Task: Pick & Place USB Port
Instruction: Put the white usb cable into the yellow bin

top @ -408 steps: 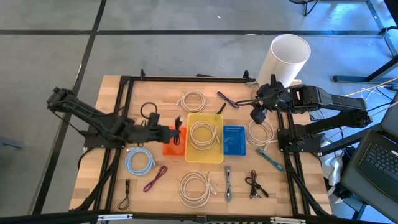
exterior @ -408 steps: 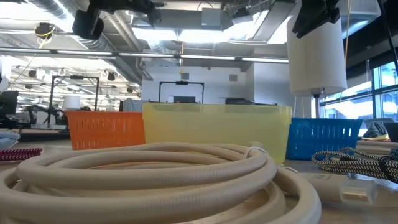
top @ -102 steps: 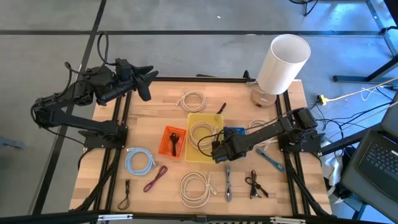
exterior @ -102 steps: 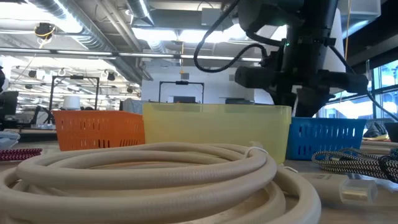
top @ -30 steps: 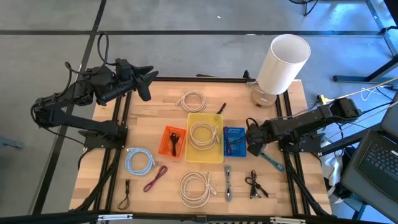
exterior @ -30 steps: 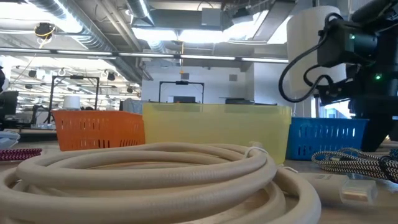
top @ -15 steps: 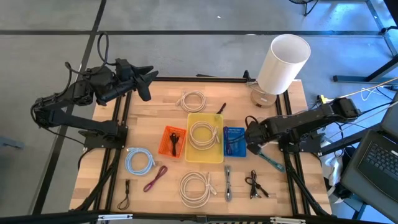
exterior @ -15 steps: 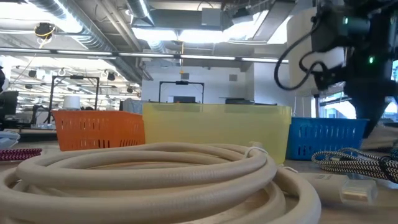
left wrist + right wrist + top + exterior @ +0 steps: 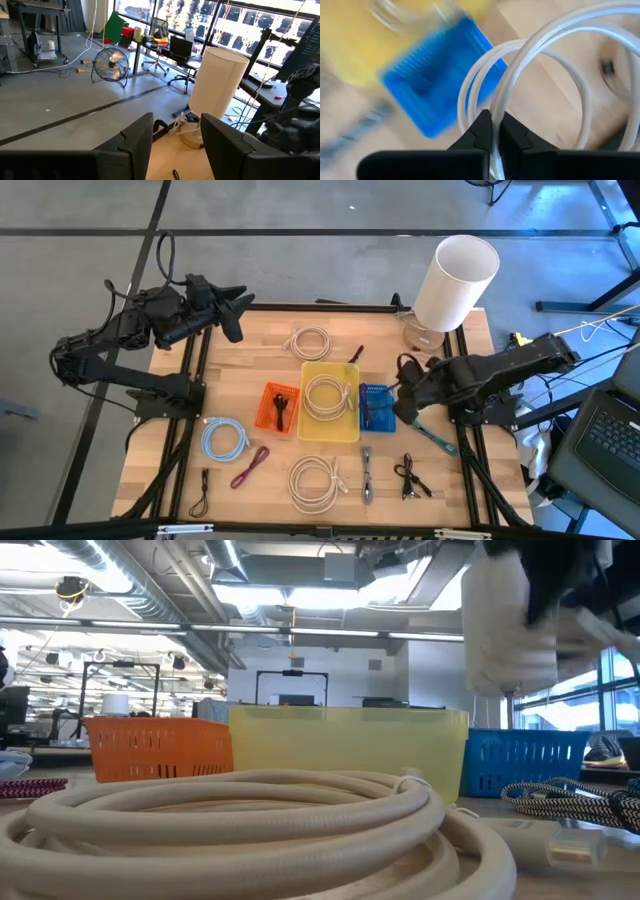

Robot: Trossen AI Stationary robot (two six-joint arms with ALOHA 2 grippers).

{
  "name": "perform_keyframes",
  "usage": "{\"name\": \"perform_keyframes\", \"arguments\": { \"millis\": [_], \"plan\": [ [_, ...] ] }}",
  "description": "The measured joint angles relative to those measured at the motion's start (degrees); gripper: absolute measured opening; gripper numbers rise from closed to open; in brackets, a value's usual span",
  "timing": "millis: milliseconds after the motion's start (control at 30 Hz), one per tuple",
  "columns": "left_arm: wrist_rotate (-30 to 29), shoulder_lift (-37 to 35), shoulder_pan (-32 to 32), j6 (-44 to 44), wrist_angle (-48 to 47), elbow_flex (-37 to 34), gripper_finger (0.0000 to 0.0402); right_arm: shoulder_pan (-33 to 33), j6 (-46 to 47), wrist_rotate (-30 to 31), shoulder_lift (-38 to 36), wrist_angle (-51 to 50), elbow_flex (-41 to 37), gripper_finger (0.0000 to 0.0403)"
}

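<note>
Right gripper (image 9: 492,131), nearest the work: fingers pinched on a strand of the white cable coil (image 9: 420,392), which loops away from the fingertips. In the high view the blue basket (image 9: 377,407) lies just beside it at about 8 o'clock, the yellow basket (image 9: 330,400) beyond at 9 o'clock. Left gripper (image 9: 232,310) waits, fingers apart, well apart at 10 o'clock.

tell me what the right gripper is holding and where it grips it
The right gripper is shut on the white cable, pinching one strand of its coil. The left gripper holds nothing.
</note>
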Motion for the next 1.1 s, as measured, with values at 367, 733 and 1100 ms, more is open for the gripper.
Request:
{"name": "perform_keyframes", "arguments": {
  "millis": [367, 733, 1100],
  "plan": [
    [0.00, 0.00, 0.02, 0.00, 0.00, 0.02, 0.0158, -3.14, -15.65, 9.33, 2.12, 17.81, 13.87, 0.0014],
    [-0.01, 0.00, 0.01, 0.00, 0.02, 0.00, 0.0158, -11.80, -35.73, -6.90, 16.62, 23.98, 23.95, 0.0014],
    [0.00, 0.00, 0.00, 0.00, 0.01, 0.01, 0.0158, -15.32, -42.25, -18.97, 30.84, 21.69, 24.68, 0.0014]
  ]
}}
